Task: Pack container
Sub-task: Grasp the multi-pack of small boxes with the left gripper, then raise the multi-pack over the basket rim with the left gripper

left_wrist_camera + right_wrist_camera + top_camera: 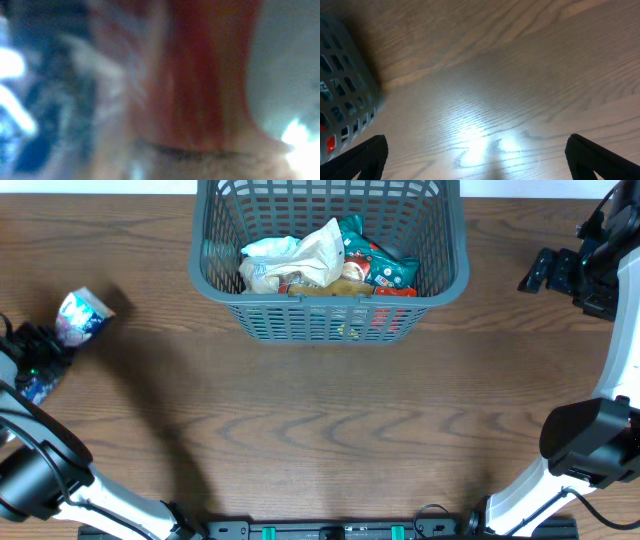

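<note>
1. Your left gripper (pixel 60 335) sits closed on a blue and white packet (pixel 82 314). Its wrist camera shows only a blur pressed close, so judge the hold from overhead
2. The basket (pixel 300 320) lies to the right of that gripper and a little further forward, well apart from it, with bare table (pixel 330 410) between
3. The basket's long side runs left to right, so you meet its short left wall first and must carry the packet over that rim
4. Packets already fill the near side of the basket, which leaves its far side freest
5. Your right gripper (pixel 540 272) hangs just right of the basket, jaws spread and empty. It is nearer, but the left one has the load
</note>
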Controlling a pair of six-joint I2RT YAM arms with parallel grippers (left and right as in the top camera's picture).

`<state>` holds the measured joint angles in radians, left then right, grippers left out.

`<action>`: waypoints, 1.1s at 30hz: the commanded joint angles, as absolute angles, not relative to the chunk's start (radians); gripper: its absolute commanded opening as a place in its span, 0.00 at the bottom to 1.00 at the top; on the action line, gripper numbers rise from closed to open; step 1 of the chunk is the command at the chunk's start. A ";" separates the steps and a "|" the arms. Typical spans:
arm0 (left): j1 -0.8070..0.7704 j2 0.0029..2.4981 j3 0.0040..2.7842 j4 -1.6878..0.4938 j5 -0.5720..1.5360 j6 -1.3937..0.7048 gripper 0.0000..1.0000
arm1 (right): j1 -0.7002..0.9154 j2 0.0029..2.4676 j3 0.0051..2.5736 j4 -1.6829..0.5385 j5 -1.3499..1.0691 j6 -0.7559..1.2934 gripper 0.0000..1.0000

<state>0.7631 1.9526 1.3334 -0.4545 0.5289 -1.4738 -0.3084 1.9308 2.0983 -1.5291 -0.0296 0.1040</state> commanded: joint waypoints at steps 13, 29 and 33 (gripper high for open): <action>0.503 1.610 1.329 -0.420 0.551 -0.892 0.05 | -0.306 1.917 2.097 -1.524 -0.031 0.043 0.99; 0.232 1.310 1.341 -0.450 0.451 -0.196 0.06 | -0.306 1.917 2.097 -1.510 -0.031 0.009 0.99; 0.202 1.270 1.341 -0.451 0.451 -0.062 0.06 | -0.306 1.917 2.097 -1.509 -0.031 0.009 0.99</action>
<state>0.2249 1.3060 1.3300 -0.4625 0.4633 -0.2337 -0.3084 1.9308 2.0983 -1.5097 -0.0296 0.0319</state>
